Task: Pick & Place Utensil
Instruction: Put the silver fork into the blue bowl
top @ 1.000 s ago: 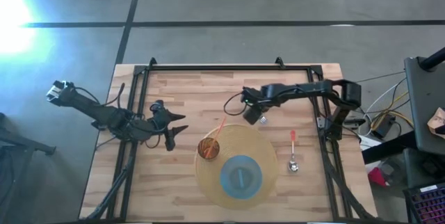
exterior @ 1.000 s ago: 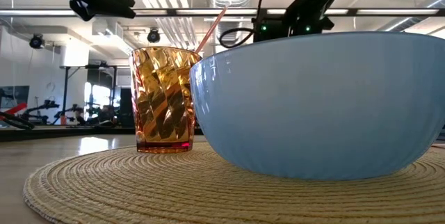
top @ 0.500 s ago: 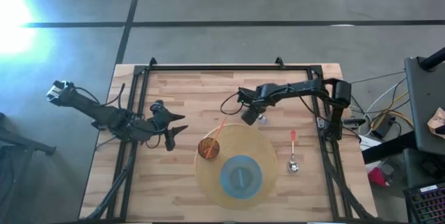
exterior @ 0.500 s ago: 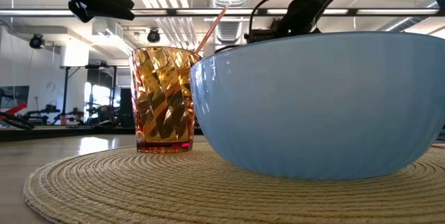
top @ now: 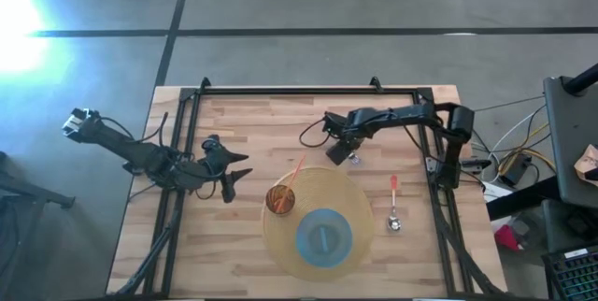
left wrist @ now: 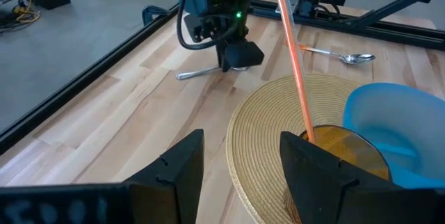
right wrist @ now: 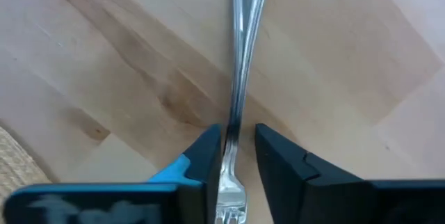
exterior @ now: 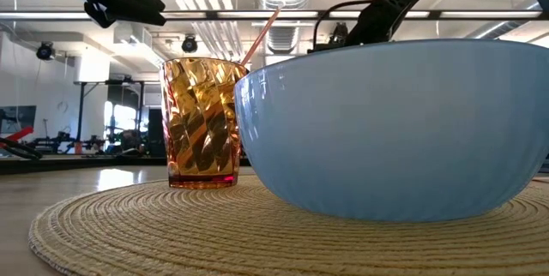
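- Since the earlier frame, the right arm has drawn back slightly toward its own base on the right; its hand (top: 340, 148) is low over the wooden table (top: 252, 123). The left arm has not moved.
- The left hand (top: 235, 179) hangs above the table at the far left of the setup, its two fingers (left wrist: 182, 168) spread apart and holding nothing.
- Just to the right of the left hand, an amber ribbed glass (top: 280, 199) stands on the near edge of a round woven placemat (top: 360, 209). A thin orange straw (top: 292, 174) leans out of the glass.
- Beside the glass, farther from the left hand, a light blue bowl (top: 323, 236) sits on the same mat.
- The right hand is just beyond the mat's far edge. Its fingers (right wrist: 205, 158) straddle the neck of a silver fork (right wrist: 240, 57) that lies flat on the wood, nearly closed around it with a narrow gap on each side. The fork's handle runs straight ahead from the hand, and its tines lie behind the fingertips.
- To the right of that hand, well apart from it, a spoon (top: 394, 204) with an orange handle lies on the table beside the mat.
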Available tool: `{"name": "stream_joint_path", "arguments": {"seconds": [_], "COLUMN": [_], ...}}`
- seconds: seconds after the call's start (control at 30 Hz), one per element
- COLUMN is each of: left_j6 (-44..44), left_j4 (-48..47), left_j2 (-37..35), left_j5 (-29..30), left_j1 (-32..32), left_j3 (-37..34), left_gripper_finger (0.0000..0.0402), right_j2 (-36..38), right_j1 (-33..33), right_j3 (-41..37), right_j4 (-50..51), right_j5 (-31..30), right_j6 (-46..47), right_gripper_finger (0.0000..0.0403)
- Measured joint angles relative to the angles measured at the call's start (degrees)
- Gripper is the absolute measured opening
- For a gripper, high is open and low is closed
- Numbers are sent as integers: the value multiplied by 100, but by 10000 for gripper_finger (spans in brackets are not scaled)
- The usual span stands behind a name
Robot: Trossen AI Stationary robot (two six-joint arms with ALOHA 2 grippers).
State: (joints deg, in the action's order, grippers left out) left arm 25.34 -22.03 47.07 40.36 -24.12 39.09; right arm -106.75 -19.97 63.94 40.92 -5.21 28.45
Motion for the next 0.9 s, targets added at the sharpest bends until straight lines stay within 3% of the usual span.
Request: {"name": "stream_joint_path", "arguments": {"seconds": [0.27, 0.57, 0.9], "left_j6": [2, 10, 171], "left_j4": [1, 0, 2], "left_j2": [0, 0, 2], "left_j5": [-2, -17, -17], "left_j1": [-4, -4, -2], "left_j3": [0, 0, 0], "left_gripper_finger": [181, 181, 181], "right_j2": [16, 238, 1270], "right_j1": [-113, -130, 45], "right_j3": [-57, -96, -431], "right_j4": [17, 256, 741], "right_j5": [-5, -155, -267], "right_j6": [-177, -317, -196], "right_gripper_finger": [18, 15, 14]}}
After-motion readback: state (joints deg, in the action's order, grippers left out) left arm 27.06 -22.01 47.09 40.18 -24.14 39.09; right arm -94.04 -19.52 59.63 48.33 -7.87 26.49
